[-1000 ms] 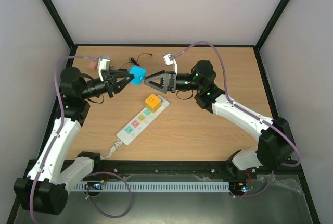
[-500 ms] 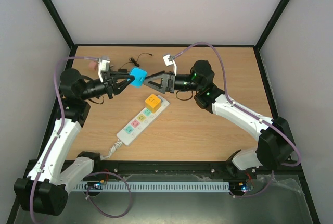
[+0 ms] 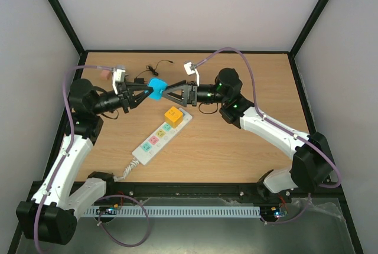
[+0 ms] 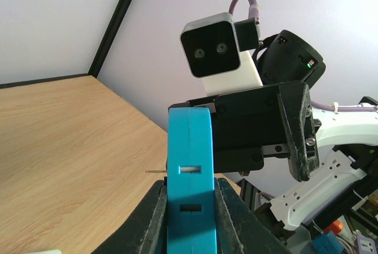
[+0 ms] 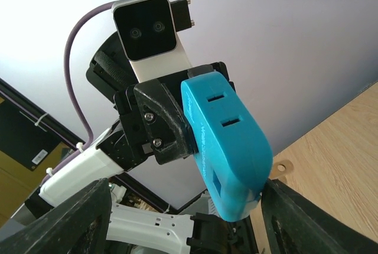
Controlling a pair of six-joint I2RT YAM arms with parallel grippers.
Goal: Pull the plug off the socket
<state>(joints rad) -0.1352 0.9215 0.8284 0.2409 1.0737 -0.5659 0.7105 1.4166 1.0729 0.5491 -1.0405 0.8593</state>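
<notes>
Beyond the far end of the power strip (image 3: pixel 155 140), my left gripper (image 3: pixel 147 92) clamps the blue plug (image 3: pixel 157 85) in the air. My right gripper (image 3: pixel 168 92) faces it, jaws wide. The yellow plug (image 3: pixel 172 115) sits in the strip, near both.

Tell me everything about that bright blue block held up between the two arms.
The blue plug is a rounded block of bright blue plastic with small rectangular slots in its faces. It is off the power strip and held in the air above the table. The left gripper clamps its sides; the right gripper faces it, open, apparently not touching it.
</notes>
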